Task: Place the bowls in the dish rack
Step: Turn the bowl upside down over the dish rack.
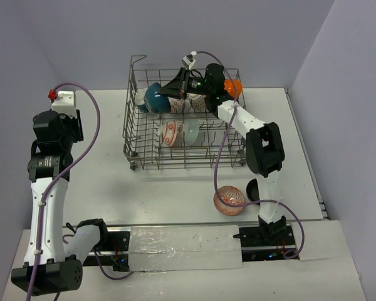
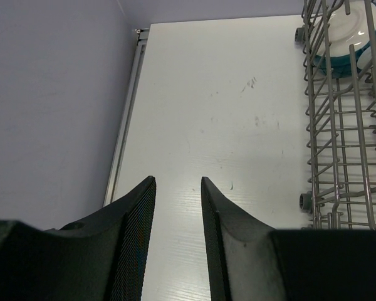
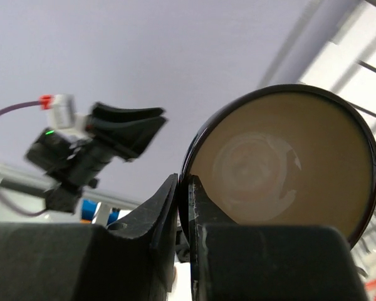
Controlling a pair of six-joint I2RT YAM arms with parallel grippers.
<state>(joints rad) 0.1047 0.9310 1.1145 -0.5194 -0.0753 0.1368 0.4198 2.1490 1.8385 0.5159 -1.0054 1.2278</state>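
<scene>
I've got R gripper point(image 3: 183, 182) clamped on blue bowl point(image 3: 282, 169) rim, over dish rack point(image 1: 131, 135) by worktop's far edge. Rack holds teal bowl point(image 1: 155, 97), red-patterned bowl point(image 1: 168, 133), pale green bowl point(image 1: 192, 132). L gripper point(image 2: 178, 182) fingers apart, holding nothing, near left edge.

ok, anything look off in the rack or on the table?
Nothing spilled or broken. The bowls in the rack lean on edge. One patterned bowl sits on the table outside it, near the right arm's base. The right gripper pinches a blue bowl by its rim.

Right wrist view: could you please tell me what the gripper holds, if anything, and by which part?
The right gripper pinches the blue bowl by its rim, a finger on each side.
</scene>
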